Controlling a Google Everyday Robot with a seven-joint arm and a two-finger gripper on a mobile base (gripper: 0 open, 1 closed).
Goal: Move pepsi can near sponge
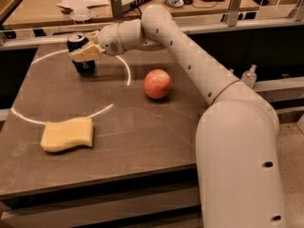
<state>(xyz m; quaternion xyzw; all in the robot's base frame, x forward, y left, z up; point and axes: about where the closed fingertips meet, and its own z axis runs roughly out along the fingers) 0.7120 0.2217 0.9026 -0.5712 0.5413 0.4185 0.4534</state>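
Gripper (81,49): at the pepsi can (85,66), close against its upper part. The end by the can is pale yellow, matt, rubbery-looking.
Pepsi can: dark blue body with a glossy coat; silver metal top with a bright sheen.
Arm (190,61), behind the gripper: white hard shell, smooth, plastic-looking, slightly shiny.
Table (142,127), under the gripper: dark grey-brown top, matt, faintly grained.
Sponge (67,134), well apart from the gripper: pale yellow, soft, matt.
Apple (157,83), nearer the gripper than the sponge: red-pink skin, smooth, mild sheen.

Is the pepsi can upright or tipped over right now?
Upright: the dark blue cylindrical pepsi can stands silver top up on the dark brown table, with the claw against it.
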